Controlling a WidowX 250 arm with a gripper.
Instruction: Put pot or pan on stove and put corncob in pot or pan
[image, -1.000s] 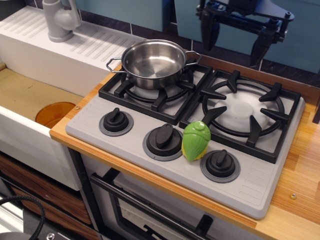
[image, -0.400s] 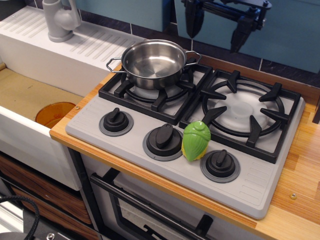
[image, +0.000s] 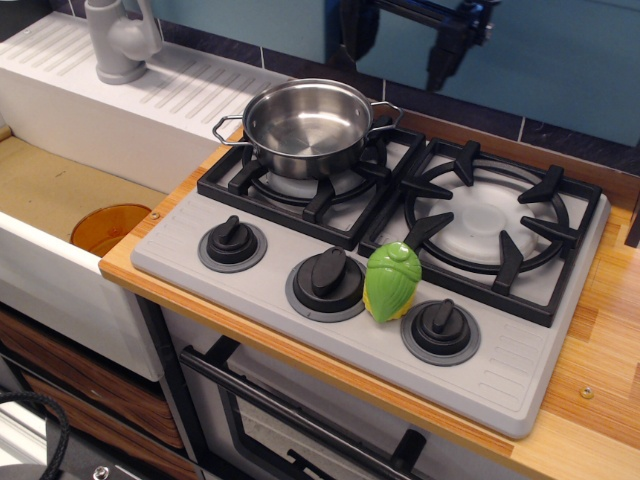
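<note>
- Pot (image: 307, 126) sits on the stove's (image: 300, 232) left burner grate, nothing in it.
- Corncob (image: 391, 281) stands on the grey panel between the middle and right knobs.
- Gripper (image: 402, 45) is up high behind the stove, fingers spread wide, holding nothing.

1. The tabletop (image: 600, 350) is a pale wood counter with a light plank grain; it shows as a strip along the front edge and a wider area at the right.
2. The stove (image: 520, 375) lies flat on it, covering most of the surface.
3. A small screw head (image: 586, 392) sits in the wood near the stove's right front corner.
4. Another screw (image: 155, 215) shows at the left edge, next to the sink (image: 50, 190).
</note>
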